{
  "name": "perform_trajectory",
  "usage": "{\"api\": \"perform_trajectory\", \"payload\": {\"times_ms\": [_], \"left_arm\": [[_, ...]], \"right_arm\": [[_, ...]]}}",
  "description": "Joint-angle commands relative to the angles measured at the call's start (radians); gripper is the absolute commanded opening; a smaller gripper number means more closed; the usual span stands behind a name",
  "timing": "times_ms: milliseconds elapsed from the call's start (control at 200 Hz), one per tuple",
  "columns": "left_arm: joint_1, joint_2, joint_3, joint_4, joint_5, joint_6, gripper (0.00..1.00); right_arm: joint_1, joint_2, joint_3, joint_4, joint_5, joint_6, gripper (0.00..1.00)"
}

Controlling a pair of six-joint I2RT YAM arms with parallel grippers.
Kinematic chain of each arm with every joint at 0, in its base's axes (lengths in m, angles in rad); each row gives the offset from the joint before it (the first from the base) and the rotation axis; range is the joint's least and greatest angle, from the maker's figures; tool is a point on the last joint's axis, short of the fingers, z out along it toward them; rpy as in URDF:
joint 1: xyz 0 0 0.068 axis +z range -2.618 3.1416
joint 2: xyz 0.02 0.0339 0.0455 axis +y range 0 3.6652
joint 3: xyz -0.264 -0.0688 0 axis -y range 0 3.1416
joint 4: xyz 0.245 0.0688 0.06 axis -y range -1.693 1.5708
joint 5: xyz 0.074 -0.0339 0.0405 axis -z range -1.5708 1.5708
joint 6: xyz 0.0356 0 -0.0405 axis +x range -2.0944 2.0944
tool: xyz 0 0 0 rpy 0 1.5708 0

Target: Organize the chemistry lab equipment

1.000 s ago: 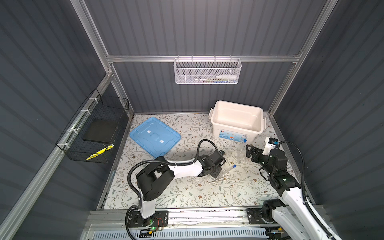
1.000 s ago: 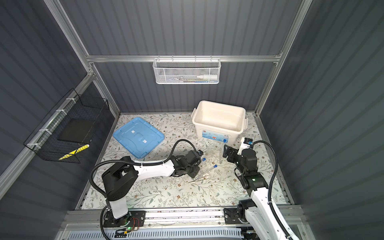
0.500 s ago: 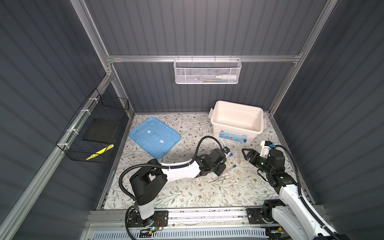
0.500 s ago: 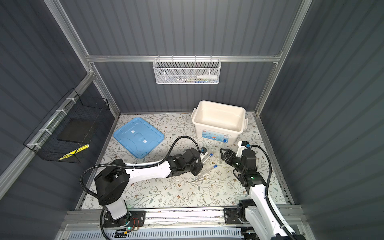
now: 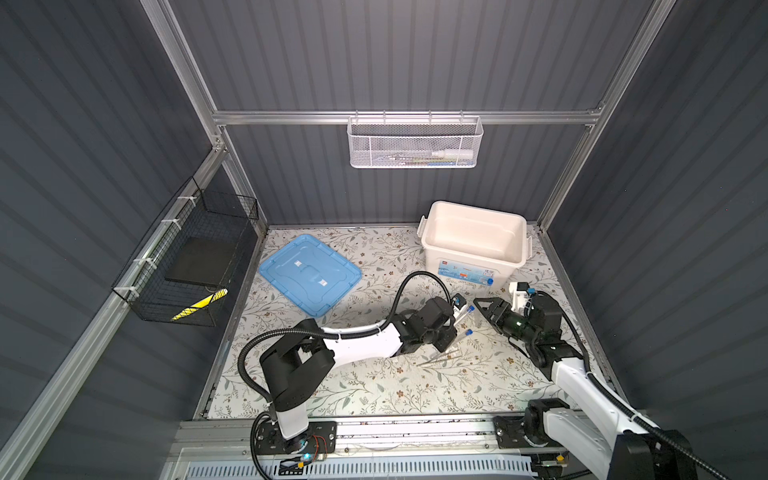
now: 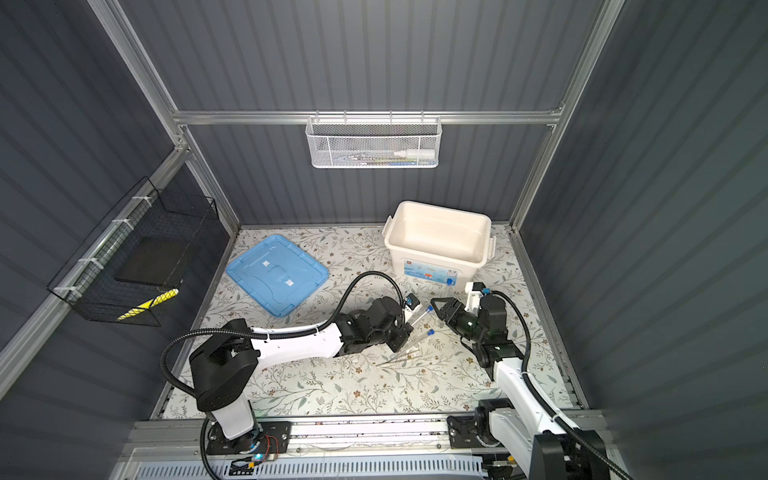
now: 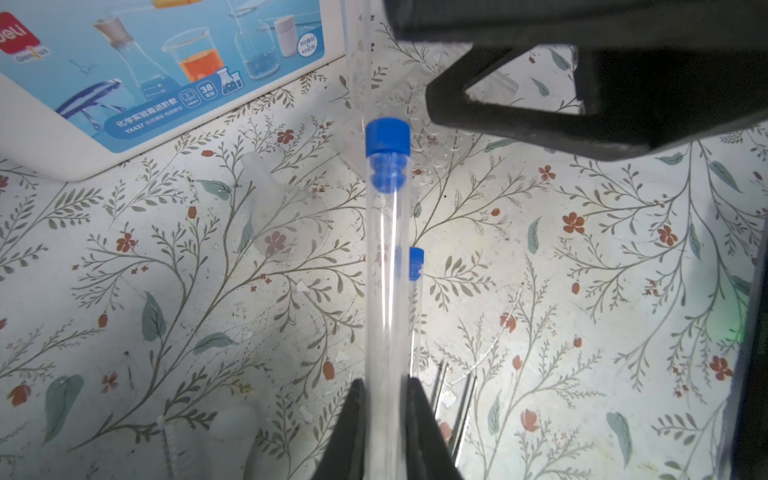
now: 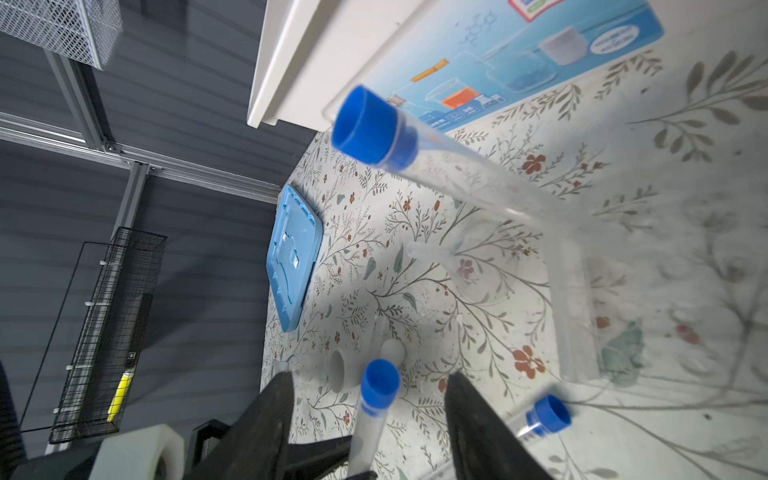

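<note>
Since one second ago, the right end effector (image 5: pixel 482 309) has come closer to the left end effector (image 7: pixel 386 399), and the two now meet near the middle of the desk (image 5: pixel 374 386), in front of the cream box (image 5: pixel 473 259).

The left end effector is clamped on the lower part of a blue-capped test tube (image 7: pixel 384 270). It holds the tube lifted off the desk and tilted, with the cap pointing toward the right arm.

In the right wrist view, the cap end of this tube lies between the two fingers (image 8: pixel 270 415) of the right end effector. These fingers stand apart, with a gap on each side of the cap, so they do not touch it.

A second tube (image 5: pixel 468 332) lies flat on the desk just beside the left end effector, and the metal tweezers (image 5: pixel 440 357) lie near it, toward the front edge.

A third tube (image 8: pixel 370 124) leans with its cap near the label of the box. Its lower end reaches the clear tube rack (image 8: pixel 577 311), but I cannot tell whether it sits in a hole.

The clear funnel (image 7: pixel 291 232) lies flat on the desk between the box and the tubes.
</note>
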Motion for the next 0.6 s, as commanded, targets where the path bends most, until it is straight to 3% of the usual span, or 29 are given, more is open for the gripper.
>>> {"api": "perform_trajectory", "payload": {"times_ms": [0,595], "left_arm": [[-0.009,-0.023,-0.001,0.022,0.02,0.023,0.14],[-0.023,-0.019,-0.01,0.049,0.035,0.036,0.14]], "right_arm": [[-0.004,0.021,-0.013,0.048,-0.055,0.022,0.58],[-0.004,0.046,-0.008,0.056,-0.073,0.022,0.4]]}}
